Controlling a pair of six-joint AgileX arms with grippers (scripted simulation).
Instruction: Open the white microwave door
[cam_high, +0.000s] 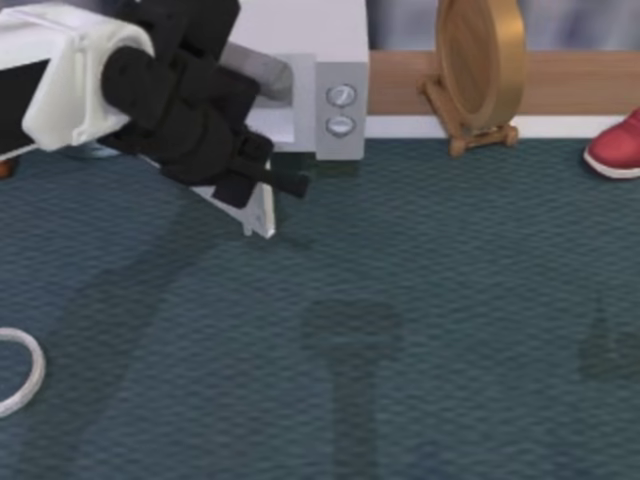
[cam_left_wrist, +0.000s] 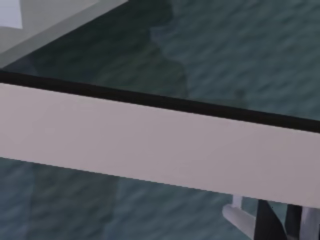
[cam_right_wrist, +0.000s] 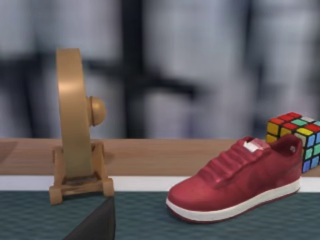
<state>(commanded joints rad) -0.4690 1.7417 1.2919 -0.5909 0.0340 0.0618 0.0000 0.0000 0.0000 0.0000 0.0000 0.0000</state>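
Observation:
The white microwave (cam_high: 320, 40) stands at the back of the table, its two silver knobs (cam_high: 341, 110) facing front. The white microwave door (cam_high: 262, 215) is swung out from the body, and only its lower corner shows below my left arm. In the left wrist view the door's edge (cam_left_wrist: 160, 140) crosses as a broad white band, with the grey bar handle (cam_left_wrist: 237, 217) beside it. My left gripper (cam_high: 285, 180) is at that handle, its black fingers (cam_left_wrist: 265, 225) shut around the bar. Of my right gripper (cam_right_wrist: 100, 225) only a dark wedge shows; that arm is out of the top view.
A round wooden disc on a stand (cam_high: 480, 65) sits right of the microwave. A red shoe (cam_high: 615, 145) lies at the right edge, with a colour cube (cam_right_wrist: 295, 137) behind it. A white ring (cam_high: 20, 370) lies at the left edge.

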